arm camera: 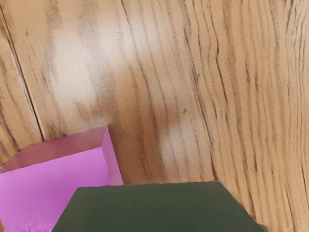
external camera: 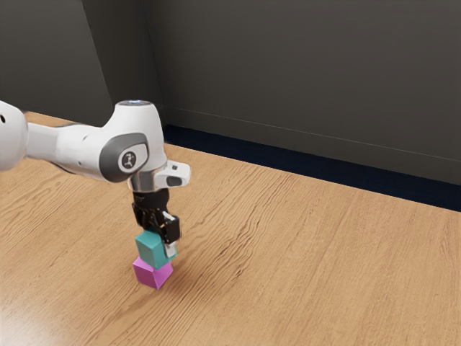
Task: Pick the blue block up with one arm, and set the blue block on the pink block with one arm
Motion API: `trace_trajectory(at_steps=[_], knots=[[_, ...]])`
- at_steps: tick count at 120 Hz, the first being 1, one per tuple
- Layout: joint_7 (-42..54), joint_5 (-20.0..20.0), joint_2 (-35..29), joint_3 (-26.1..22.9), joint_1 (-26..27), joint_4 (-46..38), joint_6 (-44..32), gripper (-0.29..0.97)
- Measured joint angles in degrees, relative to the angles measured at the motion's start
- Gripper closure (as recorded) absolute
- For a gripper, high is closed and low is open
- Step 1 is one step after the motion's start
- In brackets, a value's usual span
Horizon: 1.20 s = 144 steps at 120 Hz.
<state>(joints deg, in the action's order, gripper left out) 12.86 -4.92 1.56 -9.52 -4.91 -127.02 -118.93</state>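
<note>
Arm reaching in from the exterior view's left, hand pointing straight down, gripper [external camera: 161, 246] pinching blue block [external camera: 149, 250], block still in the air above pink block [external camera: 151, 274].

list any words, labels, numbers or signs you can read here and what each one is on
No readable words or numbers in either view.
Small round emblem on the arm's grey joint cap: a symbol, too small to read as letters.
The blue block, pink block and table carry no markings.
</note>
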Motion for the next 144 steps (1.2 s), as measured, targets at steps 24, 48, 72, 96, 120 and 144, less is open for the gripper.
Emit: trace_trajectory(at_steps=[24, 48, 72, 96, 120, 144], knots=[[2.56, 0.80, -0.05, -0.03, -1.49, -0.31, 1.07, 0.34], [2.35, 0.80, 0.07, -0.07, -1.24, -0.27, 1.42, 0.34], [0.69, 0.56, 0.13, -0.03, -1.15, -0.09, 1.56, 0.34], [-0.47, 0.55, 0.51, -0.07, -3.04, 0.21, 1.60, 0.34], [-1.43, 0.32, 2.57, -0.04, -3.36, 1.48, 1.45, 0.34], [-2.86, 0.04, 2.77, 0.04, -4.17, 1.69, 1.36, 0.34]])
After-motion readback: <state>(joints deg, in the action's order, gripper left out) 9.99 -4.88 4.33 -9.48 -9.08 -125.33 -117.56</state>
